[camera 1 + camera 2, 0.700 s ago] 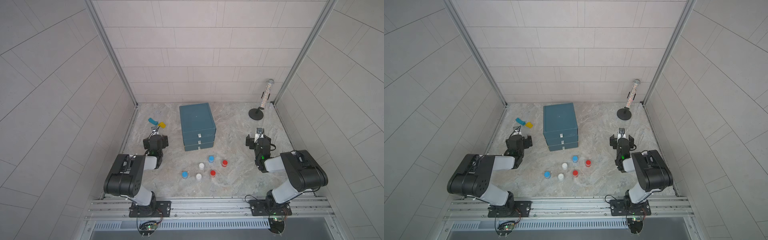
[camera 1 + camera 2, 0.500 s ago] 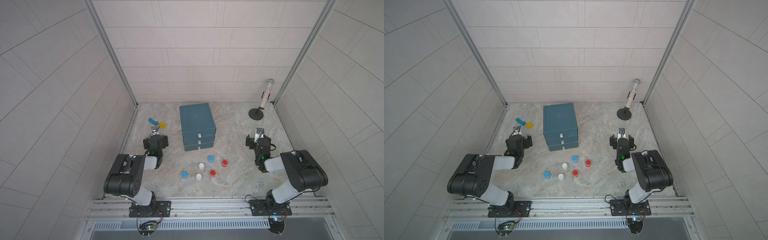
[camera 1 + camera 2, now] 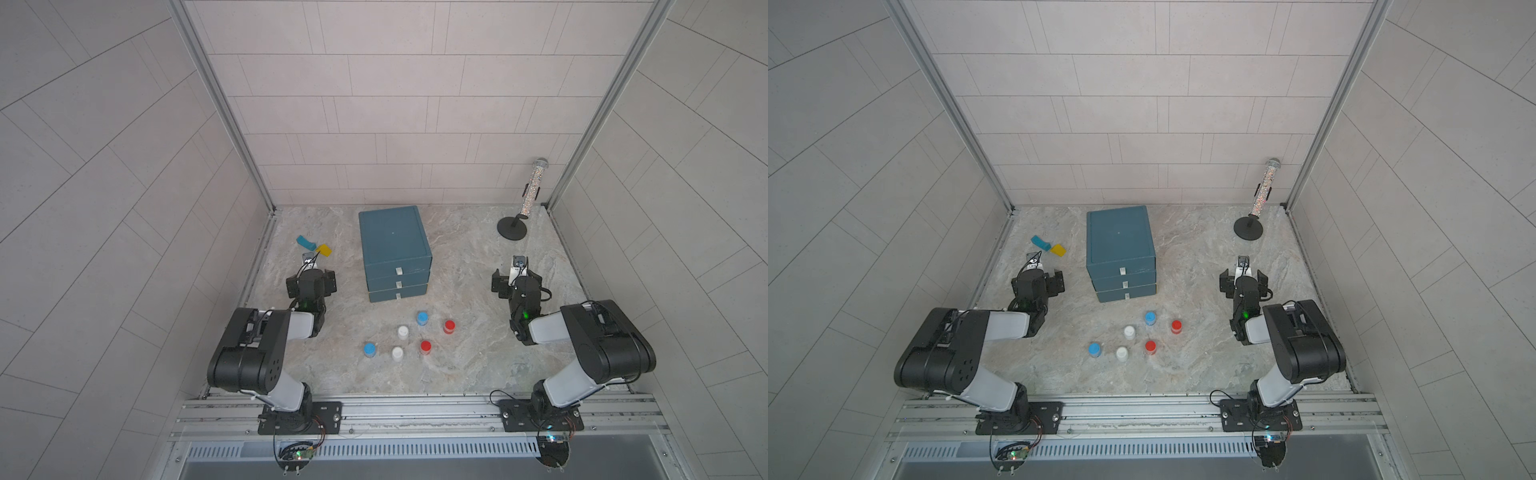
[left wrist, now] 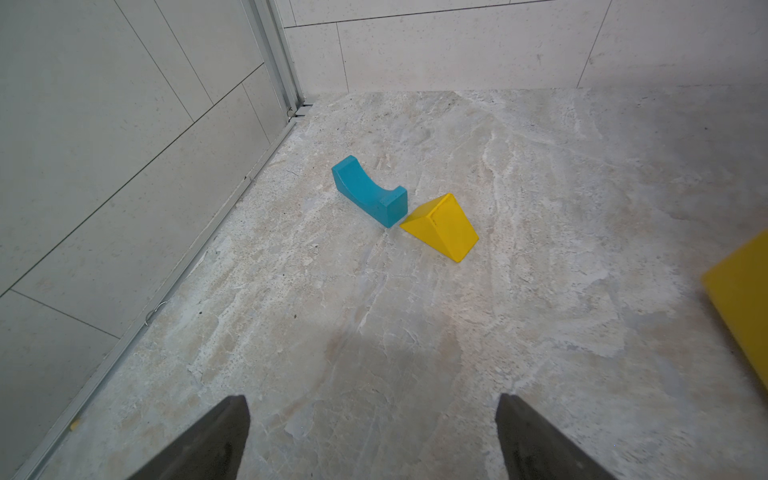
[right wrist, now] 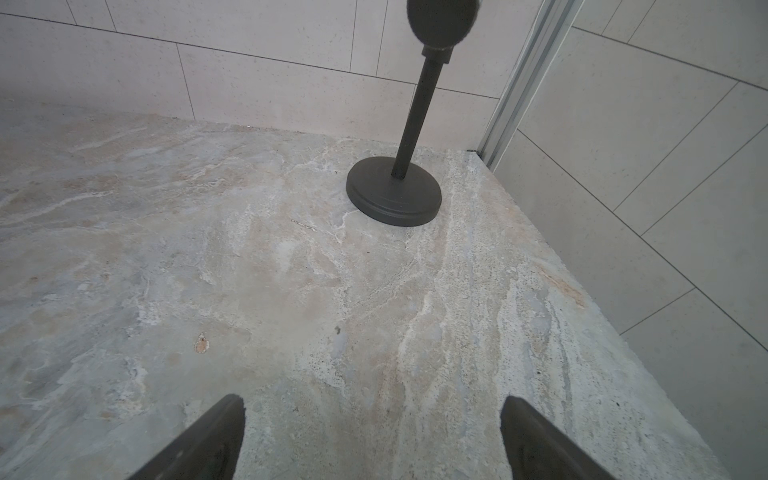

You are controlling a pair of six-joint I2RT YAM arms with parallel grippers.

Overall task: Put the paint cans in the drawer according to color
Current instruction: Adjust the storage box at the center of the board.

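Six paint cans (image 3: 402, 331) stand grouped before the closed teal drawer (image 3: 394, 245).

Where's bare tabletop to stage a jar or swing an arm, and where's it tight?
Bare marble lies between the drawer cabinet and the black stand, ahead of the open right gripper, and between the paint cans and the front rail. Tight: the six cans cluster before the cabinet; a blue block and a yellow wedge sit ahead of the open left gripper.

Both top views: high overhead, sharing whole table (image 3: 465, 266). Wrist views low: left faces blue block (image 4: 368, 191), right black stand (image 5: 395, 195).
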